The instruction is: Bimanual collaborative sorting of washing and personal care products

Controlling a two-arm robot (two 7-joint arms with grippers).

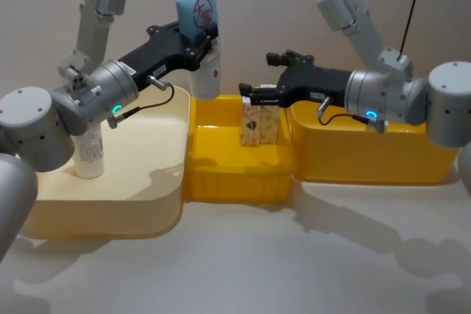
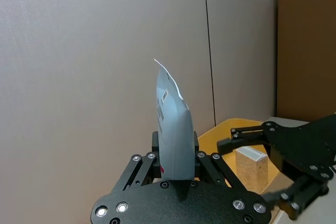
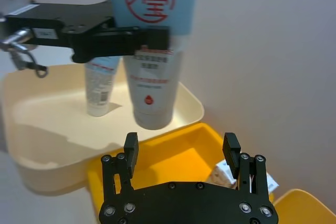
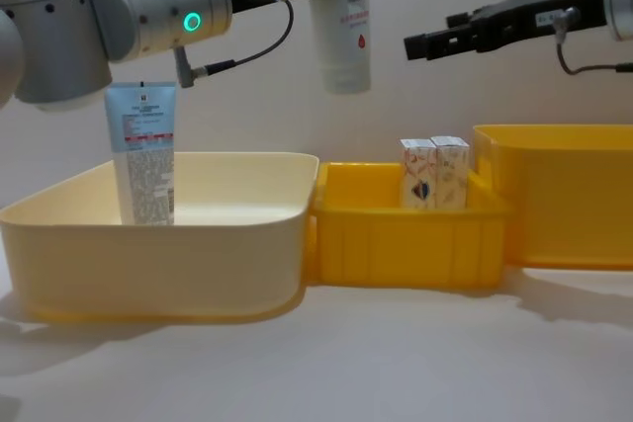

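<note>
L gripper [image 1: 202,39] high, grips red-mark tube [image 1: 197,4]; R gripper [image 1: 246,95] gaping.

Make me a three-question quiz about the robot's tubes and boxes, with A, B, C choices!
1. Where do the small cartons stand? A) cream bin B) middle yellow bin C) in the air
2. How many blue tubes are there? A) one B) two C) four
3. How is the right gripper? A) open, empty B) shut on a carton C) shut on a tube
Answers: 1 B, both stand inside it. 2 B, the left gripper holds the tube with the red mark; the labelled tube stands in the cream bin. 3 A, its fingers are spread with nothing between.
</note>
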